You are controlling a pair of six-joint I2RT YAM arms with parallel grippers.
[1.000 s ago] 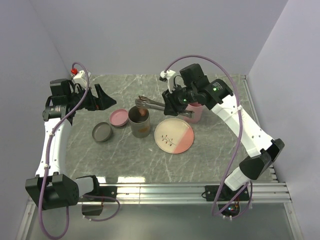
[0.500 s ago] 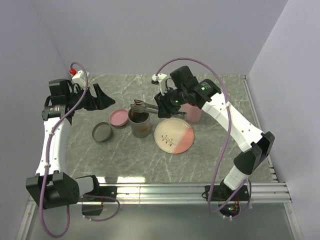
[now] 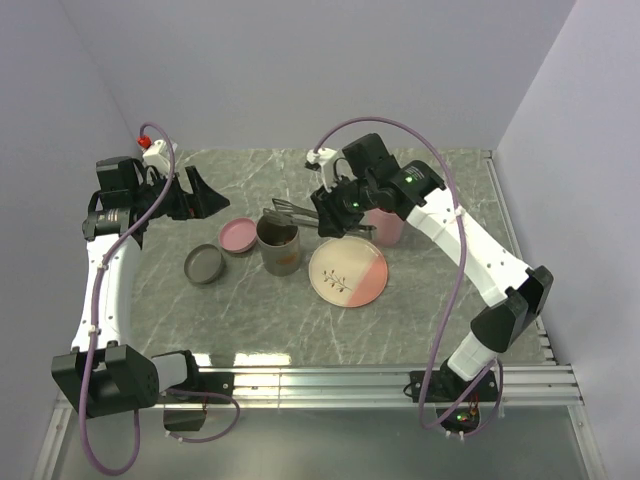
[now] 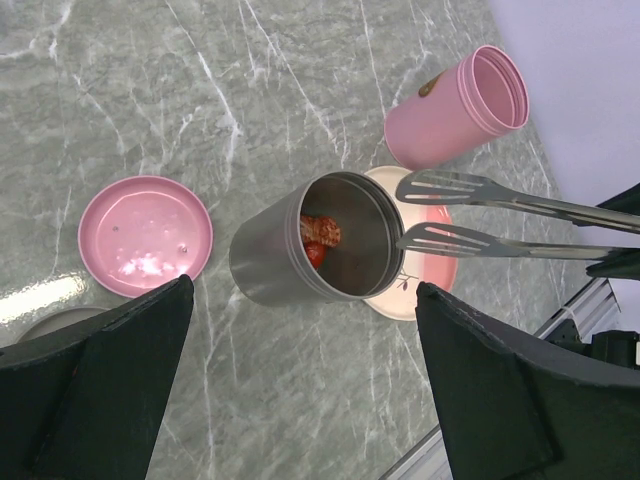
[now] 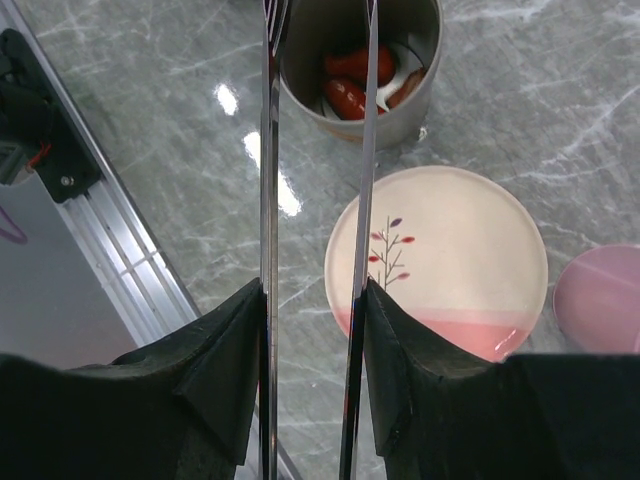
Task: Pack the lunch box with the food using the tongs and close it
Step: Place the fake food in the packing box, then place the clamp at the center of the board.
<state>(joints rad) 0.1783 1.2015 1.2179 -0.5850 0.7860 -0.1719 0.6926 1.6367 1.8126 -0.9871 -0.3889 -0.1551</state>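
Note:
The lunch box (image 3: 279, 247) is a grey metal can standing upright and lidless mid-table. Red and brown food (image 4: 318, 236) lies inside it (image 5: 350, 75). My right gripper (image 3: 336, 213) is shut on the silver tongs (image 3: 288, 208), its fingers pressing the two arms from outside (image 5: 313, 290). The tongs' arms (image 5: 268, 180) stand apart, their slotted tips (image 4: 450, 188) over the can's far rim with nothing between them. My left gripper (image 3: 205, 194) hovers open above the table left of the can, holding nothing (image 4: 300, 300).
A cream-and-pink plate (image 3: 348, 272) lies bare right of the can. A pink lid (image 3: 238, 236) and a grey lid (image 3: 204, 265) lie to its left. A pink cup (image 3: 388, 226) stands behind the plate. The rail edge (image 3: 380, 378) runs along the front.
My right arm has carried the tongs left, so their tips reach past the can's rim. The tongs' arms have spread wider. The left arm is still.

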